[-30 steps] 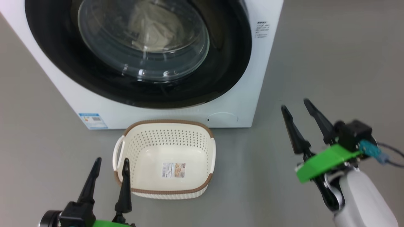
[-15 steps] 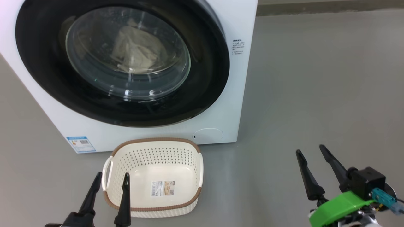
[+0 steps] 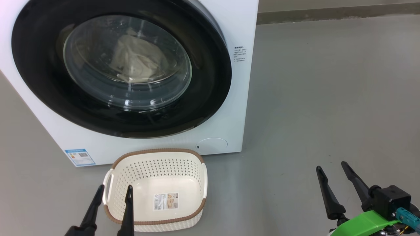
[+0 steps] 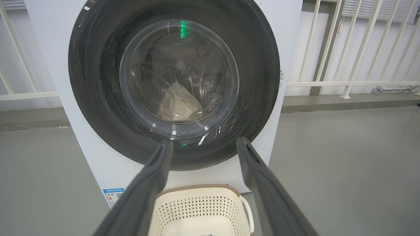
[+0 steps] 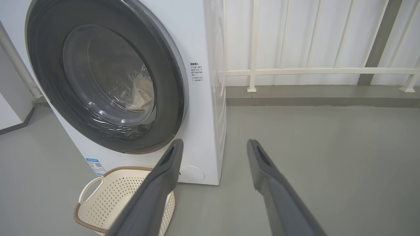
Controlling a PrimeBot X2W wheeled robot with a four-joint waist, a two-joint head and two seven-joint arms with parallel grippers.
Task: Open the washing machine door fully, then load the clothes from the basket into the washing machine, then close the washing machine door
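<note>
The washing machine (image 3: 242, 23) stands ahead with its door (image 3: 210, 91) shut flat against the front. Through the glass bowl I see the clothes (image 3: 136, 62), pale cream, lying in the drum; they also show in the left wrist view (image 4: 178, 106) and the right wrist view (image 5: 142, 93). The basket (image 3: 154, 154) sits on the floor before the machine with nothing in it but its label sticker. My left gripper (image 3: 114, 190) hangs open over the basket's near left corner. My right gripper (image 3: 331, 167) is open, well right of the basket, above bare floor.
Grey floor (image 3: 328, 98) spreads wide to the right of the machine. A white railing (image 5: 311, 70) and a low kerb (image 5: 321, 98) run along the back. A blue-and-white energy sticker (image 3: 79, 156) marks the machine's lower left front.
The head camera has tilted up, so the machine, basket and floor sit lower in the picture. The right gripper has drawn back down toward the lower right corner. Both stay open.
</note>
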